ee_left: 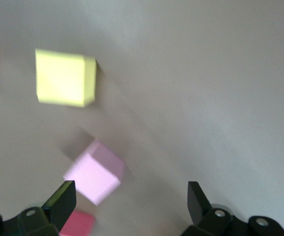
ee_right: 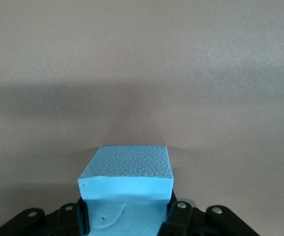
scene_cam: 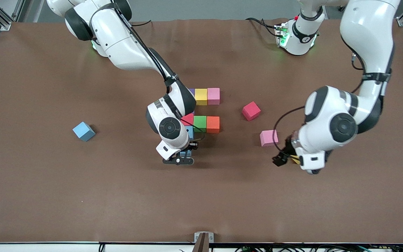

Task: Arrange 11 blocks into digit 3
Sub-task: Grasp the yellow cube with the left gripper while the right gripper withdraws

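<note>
The digit 3 stands partly built at mid-table. One bar has a purple block (scene_cam: pixel 191 91), half hidden by the right arm, then a yellow (scene_cam: pixel 201 96) and a pink block (scene_cam: pixel 213 96). Another bar has red (scene_cam: pixel 187 119), green (scene_cam: pixel 199 123) and orange (scene_cam: pixel 213 124) blocks, with a blue block (scene_cam: pixel 189 132) beside the red one. My right gripper (scene_cam: pixel 183 155) (ee_right: pixel 126 216) hangs just past that blue block, shut on a light blue block (ee_right: pixel 126 179). My left gripper (scene_cam: pixel 284 155) (ee_left: pixel 129 201) is open over bare table, near a loose pink block (scene_cam: pixel 268 137) (ee_left: pixel 95 172).
A loose red block (scene_cam: pixel 251 110) (ee_left: pixel 78 223) lies beyond the pink one, toward the robots' bases. A yellow block (scene_cam: pixel 295 159) (ee_left: pixel 63 77) peeks out under the left hand. A lone blue block (scene_cam: pixel 83 131) sits toward the right arm's end of the table.
</note>
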`<act>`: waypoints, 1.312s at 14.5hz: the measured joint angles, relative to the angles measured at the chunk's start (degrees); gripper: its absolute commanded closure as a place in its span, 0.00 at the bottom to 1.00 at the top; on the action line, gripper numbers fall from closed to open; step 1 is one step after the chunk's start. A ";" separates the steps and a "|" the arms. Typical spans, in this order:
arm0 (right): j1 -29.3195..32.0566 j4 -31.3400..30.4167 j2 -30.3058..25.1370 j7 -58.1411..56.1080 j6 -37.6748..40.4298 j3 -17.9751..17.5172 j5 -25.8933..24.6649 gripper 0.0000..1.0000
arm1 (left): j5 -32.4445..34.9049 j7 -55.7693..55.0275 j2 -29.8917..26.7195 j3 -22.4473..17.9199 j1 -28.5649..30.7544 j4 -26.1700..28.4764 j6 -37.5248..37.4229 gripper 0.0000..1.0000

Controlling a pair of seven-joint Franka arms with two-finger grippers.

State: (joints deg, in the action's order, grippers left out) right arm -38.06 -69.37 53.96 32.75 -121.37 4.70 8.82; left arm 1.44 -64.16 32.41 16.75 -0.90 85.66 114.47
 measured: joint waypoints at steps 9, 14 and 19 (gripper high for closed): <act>-0.34 0.07 0.00 0.34 0.60 0.00 0.86 0.00 | 4.41 6.84 6.41 -1.41 7.54 0.23 -0.63 0.00; -0.44 1.43 0.10 0.40 2.74 -0.06 1.27 0.00 | 4.41 6.84 7.42 -1.40 8.09 2.14 -0.64 0.00; -0.15 6.07 -5.33 0.38 10.87 0.56 1.28 0.00 | 4.41 6.82 8.68 -1.37 7.75 2.31 0.88 0.01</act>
State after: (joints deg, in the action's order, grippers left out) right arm -38.21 -63.30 48.63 33.14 -110.50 5.26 10.11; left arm 5.86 -57.34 41.09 15.37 6.86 87.97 115.35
